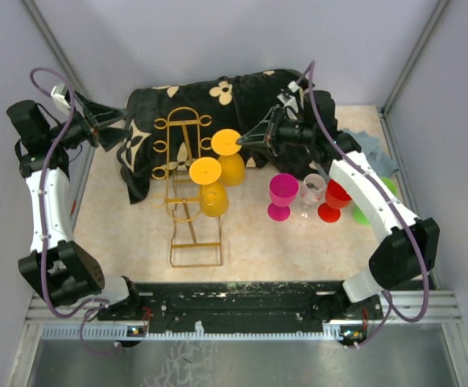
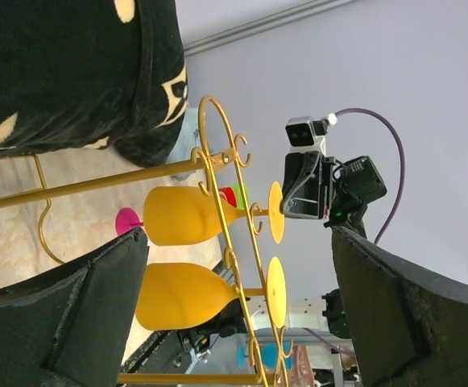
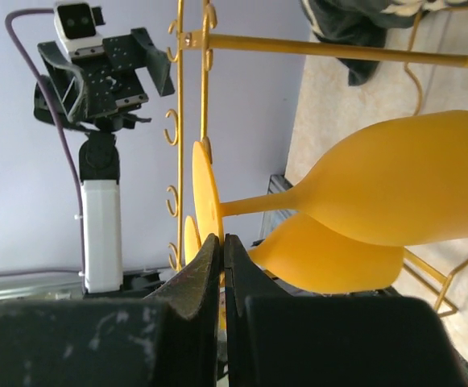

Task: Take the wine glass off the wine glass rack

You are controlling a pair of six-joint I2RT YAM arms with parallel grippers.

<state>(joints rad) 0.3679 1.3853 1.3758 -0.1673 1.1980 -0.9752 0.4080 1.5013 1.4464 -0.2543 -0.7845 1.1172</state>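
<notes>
Toward the near end of the rack (image 2: 97, 184) hangs one yellow glass (image 1: 213, 197). Just beyond it, the right gripper (image 1: 248, 139), fingers pressed together, sits at the far wine glass (image 1: 232, 168)'s foot. We should slide that foot out of its hook, away from the rails, sparing its neighbour. Far left, the left gripper (image 1: 113, 119) is spread wide.

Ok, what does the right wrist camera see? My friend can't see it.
Two yellow wine glasses hang from a gold wire rack, looking sideways in this picture. The right pincer, nearly shut, sits at the nearer glass's round foot, with the left arm behind against a purple wall.
</notes>
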